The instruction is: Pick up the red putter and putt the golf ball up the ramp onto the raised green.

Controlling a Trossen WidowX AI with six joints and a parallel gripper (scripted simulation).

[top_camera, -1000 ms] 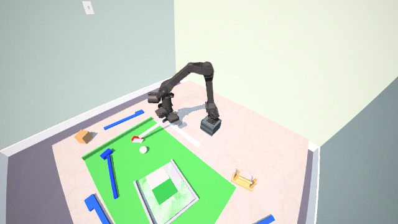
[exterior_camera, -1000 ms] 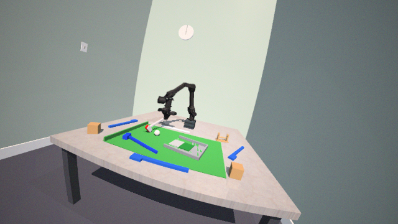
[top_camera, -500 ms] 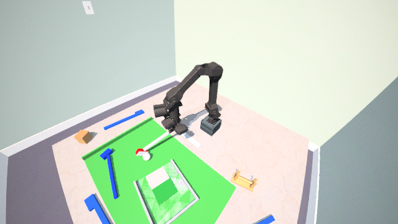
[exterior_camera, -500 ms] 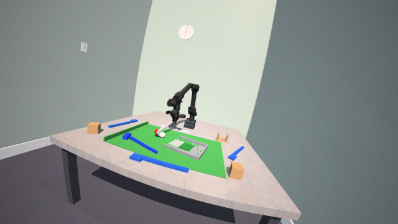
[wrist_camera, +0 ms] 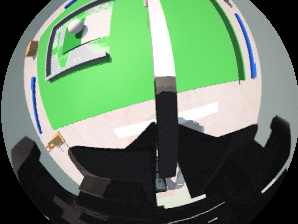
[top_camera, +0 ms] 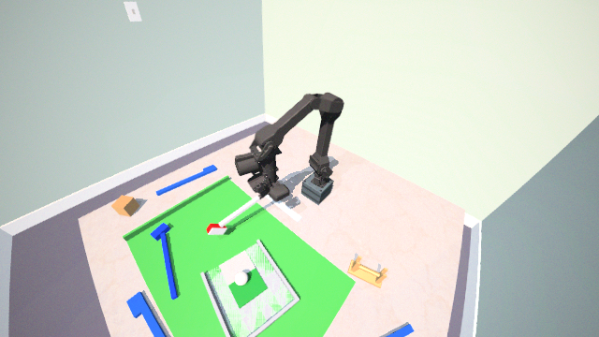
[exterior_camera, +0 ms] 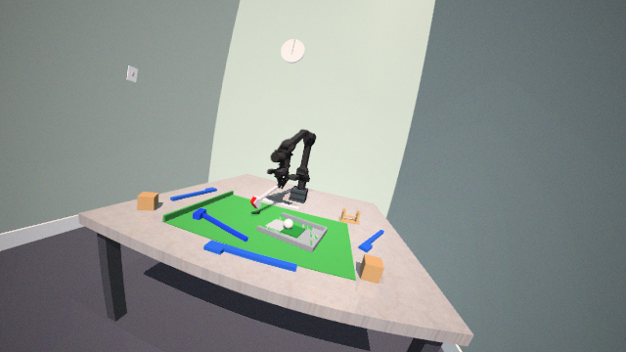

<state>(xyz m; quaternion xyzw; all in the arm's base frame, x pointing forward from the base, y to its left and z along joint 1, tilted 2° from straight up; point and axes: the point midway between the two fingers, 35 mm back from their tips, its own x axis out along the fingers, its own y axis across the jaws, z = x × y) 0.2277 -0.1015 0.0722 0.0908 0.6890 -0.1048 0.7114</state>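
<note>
Four long blue putter-shaped bars (exterior_camera: pixel 220 225) (exterior_camera: pixel 249 256) (exterior_camera: pixel 193 194) (exterior_camera: pixel 371 241), two tan wooden cubes (exterior_camera: pixel 147 200) (exterior_camera: pixel 372 268), one white golf ball (exterior_camera: pixel 289 223), one red-headed putter (exterior_camera: pixel 261 197).

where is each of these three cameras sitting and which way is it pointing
Top: high above the table's near side, looking down at the whole arm and the golf ball on the raised green.
Exterior: out in the room, facing the table, arm small at the back.
Wrist: on the arm, looking along the red putter in the jaws.
Shared: all three show putter and ball.
</note>
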